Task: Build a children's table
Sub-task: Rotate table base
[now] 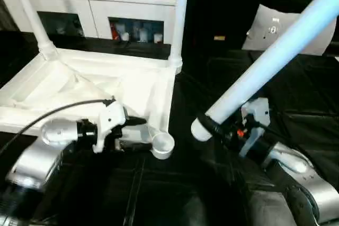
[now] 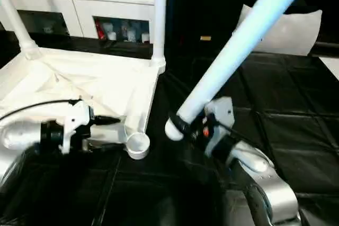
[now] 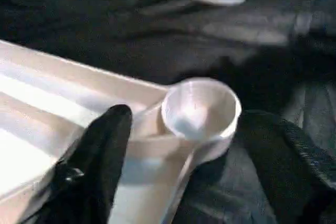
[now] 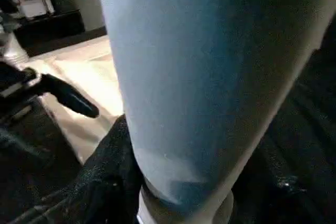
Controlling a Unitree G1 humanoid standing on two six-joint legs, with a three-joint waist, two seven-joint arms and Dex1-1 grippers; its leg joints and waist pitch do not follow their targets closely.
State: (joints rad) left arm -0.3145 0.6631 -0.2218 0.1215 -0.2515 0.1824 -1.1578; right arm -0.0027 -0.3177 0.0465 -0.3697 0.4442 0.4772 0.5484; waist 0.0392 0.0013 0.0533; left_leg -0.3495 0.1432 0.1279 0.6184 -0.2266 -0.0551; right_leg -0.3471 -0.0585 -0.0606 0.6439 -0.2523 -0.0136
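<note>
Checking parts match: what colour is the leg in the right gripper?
White, like the tabletop; the leg shows best in the left eye view.

Table top [image 1: 79, 86] is all white, same as the legs, though the held leg [image 1: 275, 51] looks a bit pale blue. Floor mat [image 1: 296, 109] is black with a quilted square pattern, forearms silver, gripper fingers [image 3: 100, 150] black.

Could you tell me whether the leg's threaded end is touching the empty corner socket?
Apart: the left eye view shows dark floor between the leg and socket.

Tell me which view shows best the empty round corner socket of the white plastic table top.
The left wrist view: the empty round corner socket is near and its hollow inside is visible. Both eye views show it small, seen from above. The right wrist view gives nothing clear of it.
</note>
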